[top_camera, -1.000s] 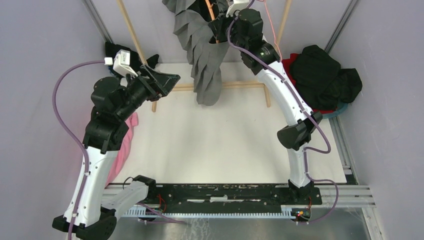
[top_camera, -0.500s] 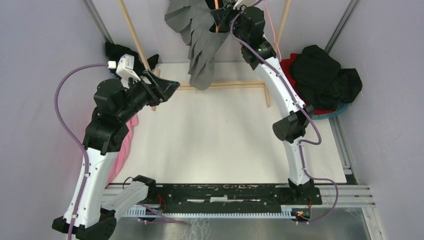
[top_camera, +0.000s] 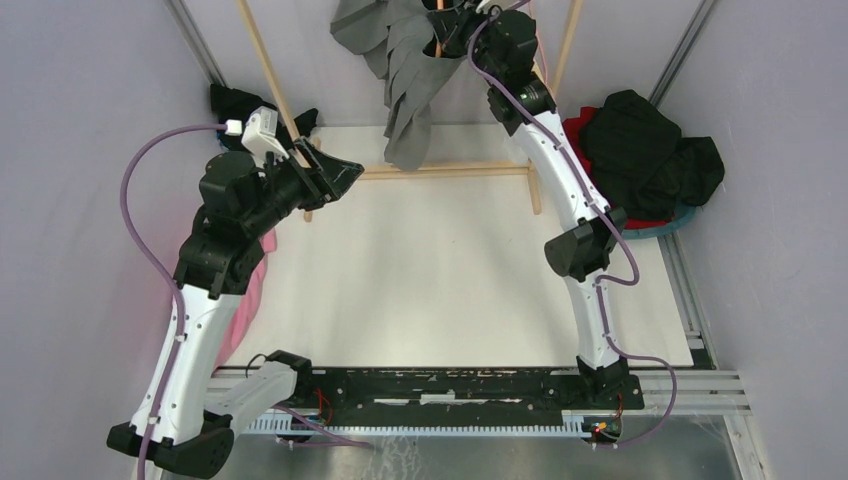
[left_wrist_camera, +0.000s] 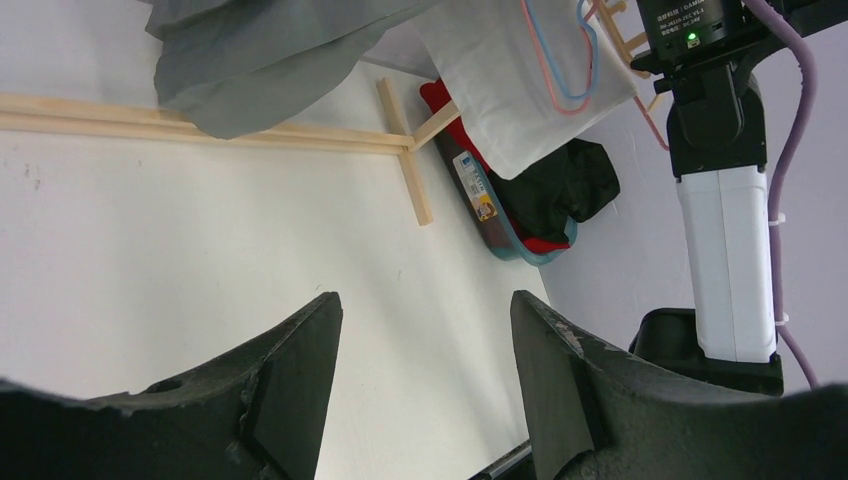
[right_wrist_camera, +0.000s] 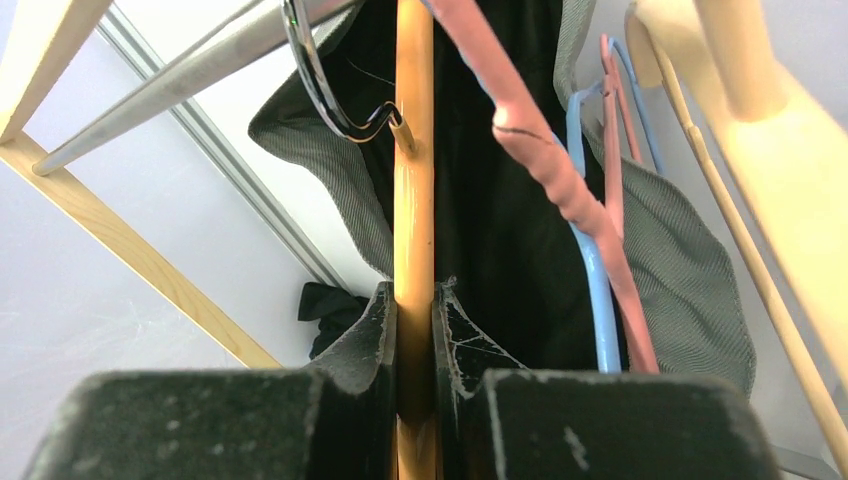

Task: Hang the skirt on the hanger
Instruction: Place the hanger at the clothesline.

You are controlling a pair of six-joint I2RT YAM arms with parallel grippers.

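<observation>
I'm looking down on the white bench [top_camera: 430, 280], with a wooden rack [top_camera: 450, 171] standing along its far edge. The grey skirt [top_camera: 410, 110] hangs up in that rack at the far middle, a long pleated drop whose lower end dangles in front of the rack's base bar. To the far right, a heap of dark clothes [top_camera: 650, 150] sits in a basin on the bench's corner, and a pink cloth [top_camera: 262, 260] lies at the left edge behind my left arm. My right arm is stretched far and high, and the right tool [right_wrist_camera: 413, 300] is clamped narrow on the wooden hanger [right_wrist_camera: 413, 200], both pads pressed flat against the wood. The skirt's fabric, dark in the middle and grey ribbed at the sides, hangs just behind that hanger, though I cannot tell how much of it is actually on the hanger. The left tool [left_wrist_camera: 420, 330] is raised over the far left of the bench, jaws wide with nothing between them, pointing toward the rack and well apart from the skirt. A thin metal hook [right_wrist_camera: 340, 100] curls off the hanger's upper end, and slim pink and blue plastic hangers [right_wrist_camera: 590, 250] hang just to its right.
</observation>
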